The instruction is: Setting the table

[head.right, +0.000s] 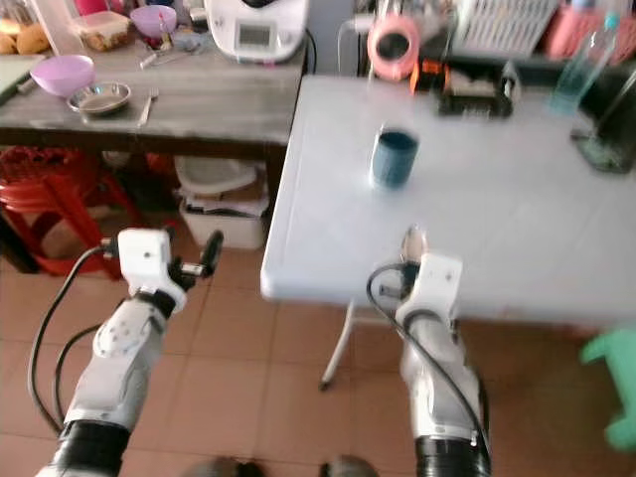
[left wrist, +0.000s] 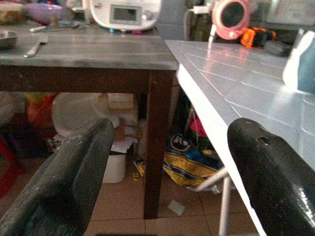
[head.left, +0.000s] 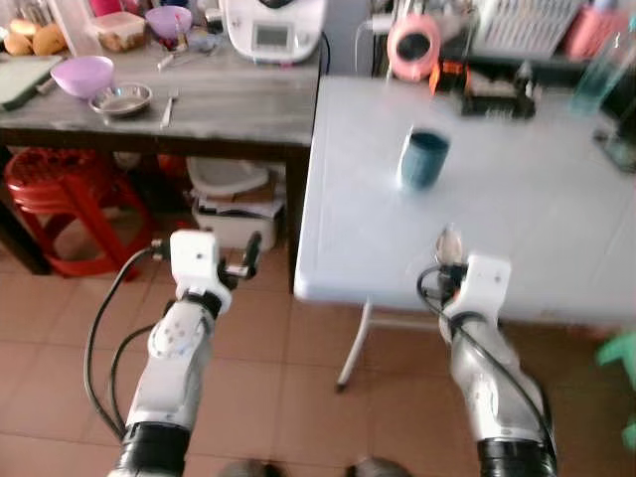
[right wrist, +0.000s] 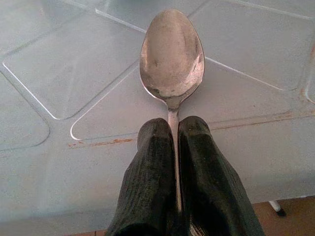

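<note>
Right gripper (right wrist: 174,142) jaws clenched on shiny metal spoon (right wrist: 172,54), seemingly just above white desk (head.left: 517,209); blue mug (head.left: 424,159) at twelve o'clock. Left gripper (left wrist: 167,162) jaws released.

Silver spoon (right wrist: 172,56) gleaming between the black fingers (right wrist: 150,167) of the right gripper (right wrist: 173,130). Beneath it, pale blue-white table (head.left: 556,209) showing an embossed grid of rounded tiles. Ahead of that gripper, dark teal cup (head.left: 424,159); farther on, pink round object (head.left: 413,45). Beyond the black-fingered left gripper (left wrist: 167,172), grey wood-grain table (head.left: 238,99) on dark brown legs, carrying a lilac bowl (head.left: 81,76). Red stool (head.left: 55,204) standing on terracotta floor tiles (head.left: 298,388).
</note>
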Controlling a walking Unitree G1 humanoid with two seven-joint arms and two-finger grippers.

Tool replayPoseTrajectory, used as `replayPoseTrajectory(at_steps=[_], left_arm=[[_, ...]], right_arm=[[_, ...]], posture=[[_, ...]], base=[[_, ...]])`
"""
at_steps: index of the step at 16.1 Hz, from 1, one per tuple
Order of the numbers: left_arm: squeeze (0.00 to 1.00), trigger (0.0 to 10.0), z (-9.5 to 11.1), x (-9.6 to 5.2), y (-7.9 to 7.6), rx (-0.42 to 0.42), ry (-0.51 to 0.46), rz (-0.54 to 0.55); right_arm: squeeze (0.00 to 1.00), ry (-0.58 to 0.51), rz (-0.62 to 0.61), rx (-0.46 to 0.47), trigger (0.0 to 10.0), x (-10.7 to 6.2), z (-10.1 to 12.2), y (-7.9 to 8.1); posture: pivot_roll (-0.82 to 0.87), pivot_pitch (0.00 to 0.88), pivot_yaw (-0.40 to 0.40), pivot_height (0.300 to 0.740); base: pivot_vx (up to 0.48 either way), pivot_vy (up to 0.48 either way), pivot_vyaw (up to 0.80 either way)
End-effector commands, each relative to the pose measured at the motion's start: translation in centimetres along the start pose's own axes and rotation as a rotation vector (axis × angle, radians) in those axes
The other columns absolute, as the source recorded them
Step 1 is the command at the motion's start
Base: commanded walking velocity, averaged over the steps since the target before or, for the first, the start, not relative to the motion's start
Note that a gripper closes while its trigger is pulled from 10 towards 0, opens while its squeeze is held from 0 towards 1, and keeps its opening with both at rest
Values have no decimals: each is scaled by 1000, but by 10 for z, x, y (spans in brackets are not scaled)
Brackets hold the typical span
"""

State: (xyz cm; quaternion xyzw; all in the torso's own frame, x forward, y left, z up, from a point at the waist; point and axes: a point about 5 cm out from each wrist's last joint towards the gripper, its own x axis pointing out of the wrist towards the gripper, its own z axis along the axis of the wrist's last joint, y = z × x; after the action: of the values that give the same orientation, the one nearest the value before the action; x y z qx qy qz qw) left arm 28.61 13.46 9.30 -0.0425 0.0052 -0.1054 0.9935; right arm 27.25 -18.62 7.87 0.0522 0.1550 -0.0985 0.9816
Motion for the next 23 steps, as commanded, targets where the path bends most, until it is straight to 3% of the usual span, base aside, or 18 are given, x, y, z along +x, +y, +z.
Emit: replayPoseTrajectory(at_steps=[1, 3, 10, 11, 16, 23], left_arm=[[0, 10000, 2, 0, -1, 17, -8, -22], [0, 10000, 2, 0, -1, 21, -10, -22], [0, 10000, 5, 0, 1, 89, -43, -11], [0, 10000, 2, -3, 5, 103, -24, 26], [0, 10000, -2, -20, 10, 134, -7, 100], [0, 10000, 0, -17, 7, 145, -10, 97]], right_arm=[[0, 4, -8, -3, 10000, 0, -1, -1], [0, -10, -10, 6, 10000, 2, 2, -2], [0, -167, 6, -93, 10000, 6, 28, -7], [0, -240, 36, -145, 10000, 2, 37, -1], [0, -358, 92, -207, 10000, -11, 47, 6], [0, -393, 108, -198, 10000, -14, 49, 9]], posture=[[-48, 0, 11, 740], [-48, 0, 12, 740], [-47, 0, 4, 740], [-45, 0, 3, 740], [-30, 0, -6, 740], [-37, 0, 7, 740]], base=[[0, 439, 0], [0, 431, 0], [218, 383, 0], [368, 307, 0], [369, 306, 0], [371, 304, 0]])
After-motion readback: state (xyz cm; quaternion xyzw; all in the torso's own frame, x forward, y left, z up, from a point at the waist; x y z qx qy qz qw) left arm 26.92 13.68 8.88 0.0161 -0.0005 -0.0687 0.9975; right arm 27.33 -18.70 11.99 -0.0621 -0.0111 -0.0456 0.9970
